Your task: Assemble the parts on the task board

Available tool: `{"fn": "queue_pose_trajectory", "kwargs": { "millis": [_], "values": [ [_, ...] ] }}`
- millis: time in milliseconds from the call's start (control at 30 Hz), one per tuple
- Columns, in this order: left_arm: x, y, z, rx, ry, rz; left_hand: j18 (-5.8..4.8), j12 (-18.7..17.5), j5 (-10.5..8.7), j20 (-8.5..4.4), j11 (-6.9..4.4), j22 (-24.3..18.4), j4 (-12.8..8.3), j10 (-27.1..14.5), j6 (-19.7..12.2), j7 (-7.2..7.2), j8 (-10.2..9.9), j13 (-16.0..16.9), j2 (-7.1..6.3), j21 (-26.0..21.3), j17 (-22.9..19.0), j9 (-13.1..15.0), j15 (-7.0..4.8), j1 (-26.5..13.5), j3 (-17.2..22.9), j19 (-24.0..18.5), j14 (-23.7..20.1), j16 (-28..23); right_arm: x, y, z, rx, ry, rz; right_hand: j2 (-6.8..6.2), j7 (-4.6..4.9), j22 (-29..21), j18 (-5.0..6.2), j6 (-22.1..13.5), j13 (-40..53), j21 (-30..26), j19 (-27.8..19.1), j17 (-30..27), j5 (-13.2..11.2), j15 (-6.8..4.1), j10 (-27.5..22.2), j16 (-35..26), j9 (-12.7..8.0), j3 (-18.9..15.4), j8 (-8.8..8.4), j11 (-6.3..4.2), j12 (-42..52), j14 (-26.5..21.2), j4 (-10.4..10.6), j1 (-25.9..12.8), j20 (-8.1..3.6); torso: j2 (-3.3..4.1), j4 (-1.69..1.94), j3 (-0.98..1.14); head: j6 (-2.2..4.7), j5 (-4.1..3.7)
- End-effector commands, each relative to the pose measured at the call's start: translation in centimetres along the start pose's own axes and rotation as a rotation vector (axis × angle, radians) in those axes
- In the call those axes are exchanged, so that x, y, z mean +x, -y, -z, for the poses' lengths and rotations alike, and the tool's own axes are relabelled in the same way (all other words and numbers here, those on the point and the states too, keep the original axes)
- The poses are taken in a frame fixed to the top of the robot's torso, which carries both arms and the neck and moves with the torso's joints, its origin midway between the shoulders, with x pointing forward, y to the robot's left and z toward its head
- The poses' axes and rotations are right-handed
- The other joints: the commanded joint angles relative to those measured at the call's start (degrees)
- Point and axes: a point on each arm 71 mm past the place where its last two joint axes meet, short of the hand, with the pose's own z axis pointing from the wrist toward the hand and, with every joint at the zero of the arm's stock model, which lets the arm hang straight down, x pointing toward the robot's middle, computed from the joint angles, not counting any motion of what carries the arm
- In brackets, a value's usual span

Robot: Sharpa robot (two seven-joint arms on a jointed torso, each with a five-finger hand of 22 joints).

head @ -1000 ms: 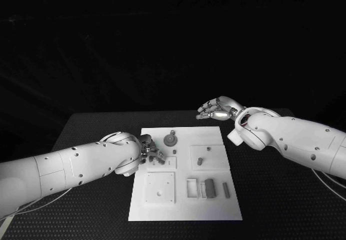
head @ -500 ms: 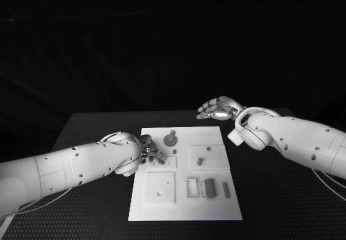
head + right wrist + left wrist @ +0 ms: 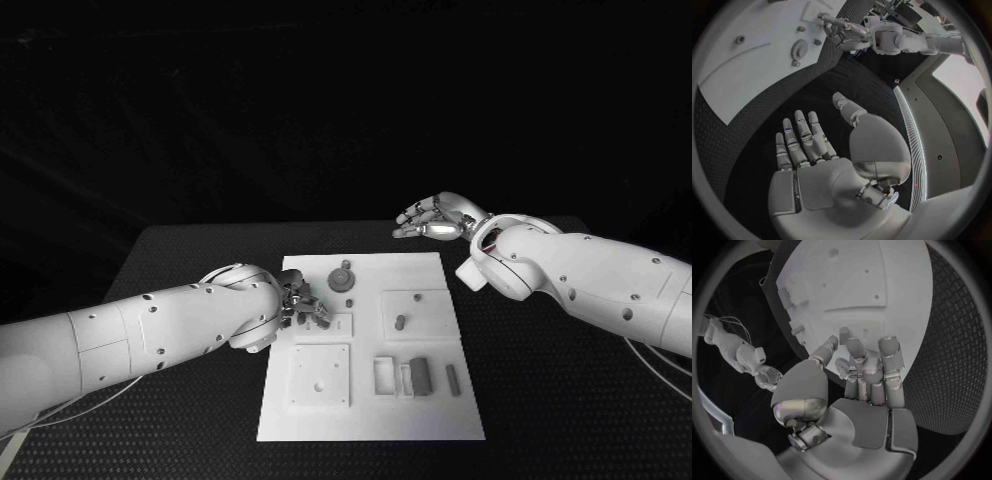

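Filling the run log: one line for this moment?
left hand: at task board left edge, grasp unclear | right hand: open, off board | gear: on board

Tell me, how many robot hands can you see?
2. The left hand is over the white board's left edge. The right hand hangs beyond its far right corner.
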Motion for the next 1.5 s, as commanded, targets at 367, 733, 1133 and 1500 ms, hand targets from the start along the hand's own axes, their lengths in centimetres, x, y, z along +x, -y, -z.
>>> {"fn": "queue_pose_trajectory", "kwargs": {
  "millis": [367,733,1133,1500],
  "values": [
    [0.19,0.01,0.11,0.000,-0.016,-0.007,1.21,0.3,-0.12,-0.18,-0.20,0.8,0.4,0.0,0.3,0.04,-0.2,-0.1,0.13,-0.2,0.0,0.0,-0.56,-0.7,0.1,0.4,0.0,-0.3,0.13,-0.07,0.02,-0.007,-0.015,0.000,-0.18,3.10,-0.1,-0.84,-0.4,0.0,-0.3,-0.4,-0.1,0.1,0.00,0.1,-0.4,-0.1,0.1,0.29,0.07,-0.3,-0.6,0.3,-0.6,0.01,0.02,0.03,0.02,-0.07,0.08],
    [0.32,0.09,0.14,0.001,-0.022,-0.005,1.19,0.3,-0.05,-0.19,-0.29,0.8,0.3,0.1,0.6,-0.05,-0.2,-0.1,1.21,-0.2,0.0,0.0,-0.63,-0.2,0.5,0.5,0.1,-0.2,0.13,-0.07,0.03,-0.007,-0.015,-0.001,-0.18,3.10,-0.2,-0.84,-0.4,0.0,-0.3,-0.4,-0.1,0.1,0.00,0.1,-0.4,-0.1,0.1,0.31,0.07,-0.3,-0.7,0.4,-0.6,0.01,0.02,-0.01,0.03,-0.02,0.15],
    [0.37,0.26,0.08,0.002,-0.022,-0.007,1.13,0.4,0.04,-0.13,-0.32,0.9,0.0,0.2,0.8,-0.09,-0.2,-0.2,2.18,-0.2,0.0,0.0,-0.66,0.1,0.6,0.5,0.1,-0.2,0.11,-0.06,0.04,-0.006,-0.014,-0.001,-0.17,3.10,-0.2,-0.84,-0.4,0.0,-0.3,-0.4,-0.1,0.1,0.00,0.1,-0.4,-0.1,0.1,0.32,0.07,-0.3,-0.7,0.4,-0.6,0.02,0.00,0.01,0.03,0.04,0.13],
    [0.33,0.18,-0.01,-0.004,-0.025,-0.010,1.05,0.4,0.21,-0.07,-0.39,1.0,-0.6,0.3,1.2,-0.17,-0.1,-0.3,3.57,-0.2,0.0,0.0,-0.71,0.6,0.6,0.6,0.2,-0.2,0.11,-0.04,0.05,-0.006,-0.015,-0.001,-0.17,3.10,-0.2,-0.84,-0.4,0.0,-0.3,-0.4,-0.1,0.1,0.01,0.1,-0.4,-0.2,0.1,0.34,0.07,-0.3,-0.7,0.4,-0.6,0.02,0.01,0.00,0.02,0.07,0.05]
  ]
}}
